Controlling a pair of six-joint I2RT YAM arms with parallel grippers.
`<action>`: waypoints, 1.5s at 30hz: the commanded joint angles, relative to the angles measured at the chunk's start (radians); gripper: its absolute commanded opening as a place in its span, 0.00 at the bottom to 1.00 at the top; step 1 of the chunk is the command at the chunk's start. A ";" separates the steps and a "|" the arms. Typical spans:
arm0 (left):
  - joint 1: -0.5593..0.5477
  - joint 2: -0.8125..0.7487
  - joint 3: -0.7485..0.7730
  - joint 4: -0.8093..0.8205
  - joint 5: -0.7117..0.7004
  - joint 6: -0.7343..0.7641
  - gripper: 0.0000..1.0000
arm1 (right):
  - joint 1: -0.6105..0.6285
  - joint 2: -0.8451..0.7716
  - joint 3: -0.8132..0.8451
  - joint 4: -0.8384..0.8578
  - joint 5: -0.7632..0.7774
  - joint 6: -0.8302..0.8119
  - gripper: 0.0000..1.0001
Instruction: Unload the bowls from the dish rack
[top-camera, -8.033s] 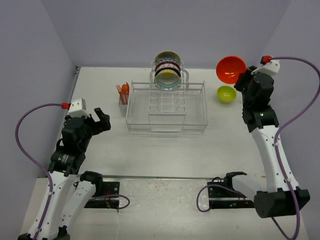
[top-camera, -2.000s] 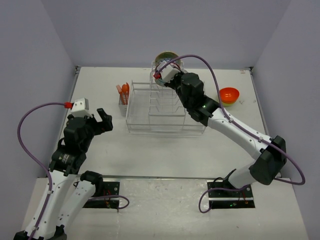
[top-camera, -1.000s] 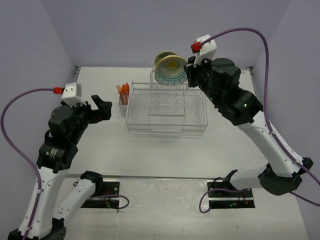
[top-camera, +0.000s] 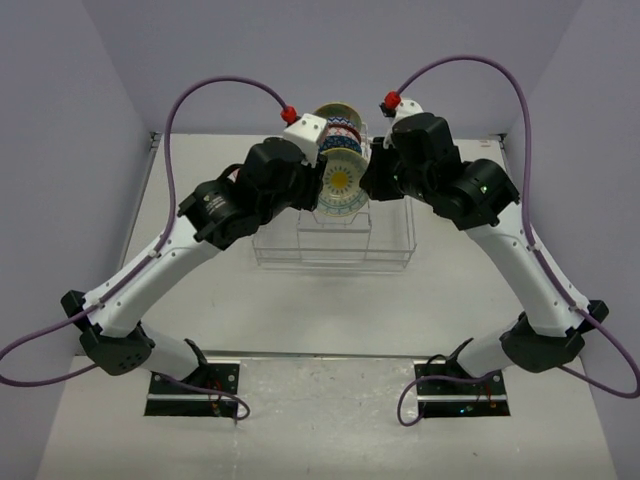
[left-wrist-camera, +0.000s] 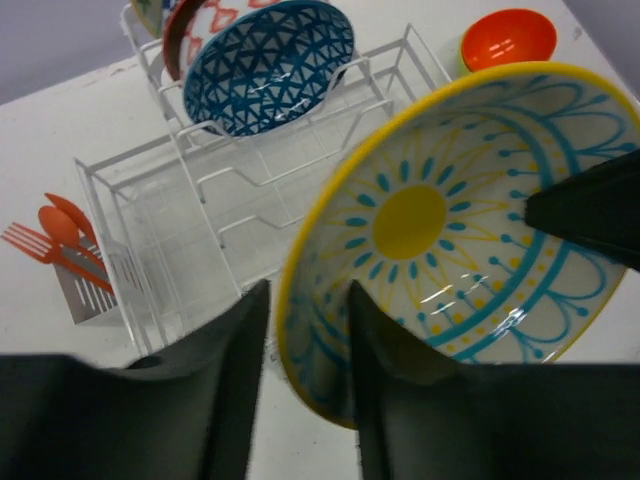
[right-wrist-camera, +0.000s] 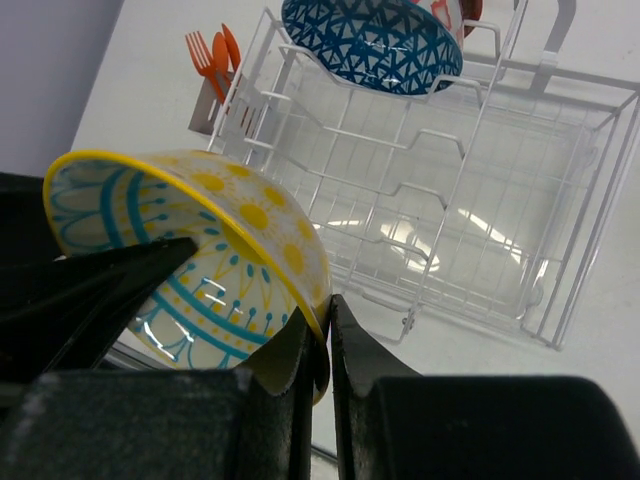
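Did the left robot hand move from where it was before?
Yes. The left gripper moved right and farther back, from beside the dish rack to above it, at the yellow-and-teal bowl.

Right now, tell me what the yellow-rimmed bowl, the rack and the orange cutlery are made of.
The yellow-rimmed bowl: probably glazed ceramic, glossy with sharp light glints over painted pattern; melamine possible. The rack: thin wire with smooth white coating, likely coated metal. The orange cutlery: looks plastic, uniform colour throughout.
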 joint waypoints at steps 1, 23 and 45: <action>-0.019 0.004 0.032 -0.037 -0.145 0.001 0.31 | 0.005 -0.044 -0.005 0.064 -0.021 0.012 0.00; 0.541 -0.185 -0.075 0.004 -0.090 -0.274 0.00 | -0.093 -0.259 -0.168 0.191 -0.056 -0.021 0.99; 1.208 0.212 -0.552 0.286 0.516 -0.473 0.00 | -0.157 -0.543 -0.674 0.398 -0.233 -0.144 0.99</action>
